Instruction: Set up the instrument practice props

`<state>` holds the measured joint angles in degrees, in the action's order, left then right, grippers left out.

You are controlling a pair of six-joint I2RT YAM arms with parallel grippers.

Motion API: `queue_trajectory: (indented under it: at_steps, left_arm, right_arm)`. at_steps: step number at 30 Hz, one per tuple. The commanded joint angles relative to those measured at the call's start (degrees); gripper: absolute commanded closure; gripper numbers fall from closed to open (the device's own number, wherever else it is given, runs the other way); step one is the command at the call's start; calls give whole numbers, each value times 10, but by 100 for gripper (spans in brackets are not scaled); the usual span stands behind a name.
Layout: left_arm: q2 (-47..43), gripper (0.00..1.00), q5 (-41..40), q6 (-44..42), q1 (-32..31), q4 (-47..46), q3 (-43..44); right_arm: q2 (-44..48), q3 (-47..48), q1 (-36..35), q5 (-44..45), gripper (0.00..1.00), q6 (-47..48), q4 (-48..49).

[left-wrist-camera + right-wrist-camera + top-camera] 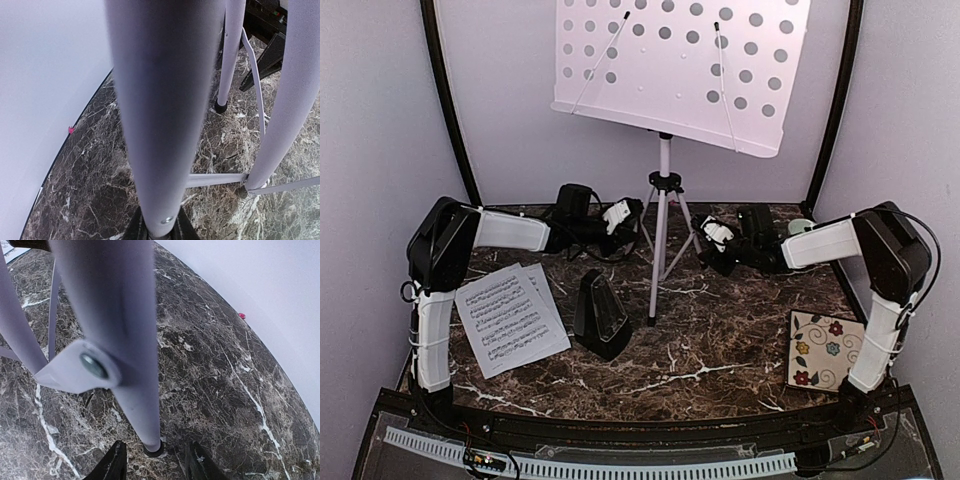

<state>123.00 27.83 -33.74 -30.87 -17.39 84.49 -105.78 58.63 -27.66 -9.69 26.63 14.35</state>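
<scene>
Music stand [680,60] placement: both arms are low at its tripod, far centre of the bench [720,375].
The left gripper [159,231] has its jaws clamped on the left tripod leg [160,125]. The right gripper [155,467] has its jaws apart, straddling the right tripod leg [125,340] just above its foot, with a gap on each side. The music sheets [510,320] lie near left, and the metronome [600,315] stands just right of them, close to the pole. Judgement: close the right jaws squarely on the leg before any shift. Then move both arms together, low and slow, because the wide desk makes the stand top-heavy. Keep all the feet on the bench. Watch the near leg, as the metronome could be knocked.
</scene>
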Motion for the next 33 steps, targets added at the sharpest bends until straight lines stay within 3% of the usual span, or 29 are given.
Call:
queue_trajectory:
  at_steps: [1, 11, 13, 15, 19, 26, 33]
  left_arm:
    - [-6, 88, -18, 0, -8, -25, 7]
    - [-12, 99, -40, -23, -15, -42, 4]
    - [-12, 99, -42, -23, -15, -43, 3]
    - [-12, 99, -43, -24, -15, -44, 3]
    - [-12, 98, -45, -24, -17, -49, 0]
    - [-44, 64, -67, 5, -16, -80, -31]
    - [-107, 53, -62, 53, -16, -59, -65]
  right_arm:
    - [-12, 18, -8, 26, 62, -1, 40]
    - [-4, 6, -8, 38, 77, 15, 75]
    - [0, 4, -8, 27, 71, 15, 75]
    - [3, -1, -8, 14, 54, 12, 78]
    - [-1, 0, -8, 0, 49, 9, 83]
    - [11, -2, -8, -6, 49, 10, 82]
    - [22, -12, -7, -16, 47, 10, 86]
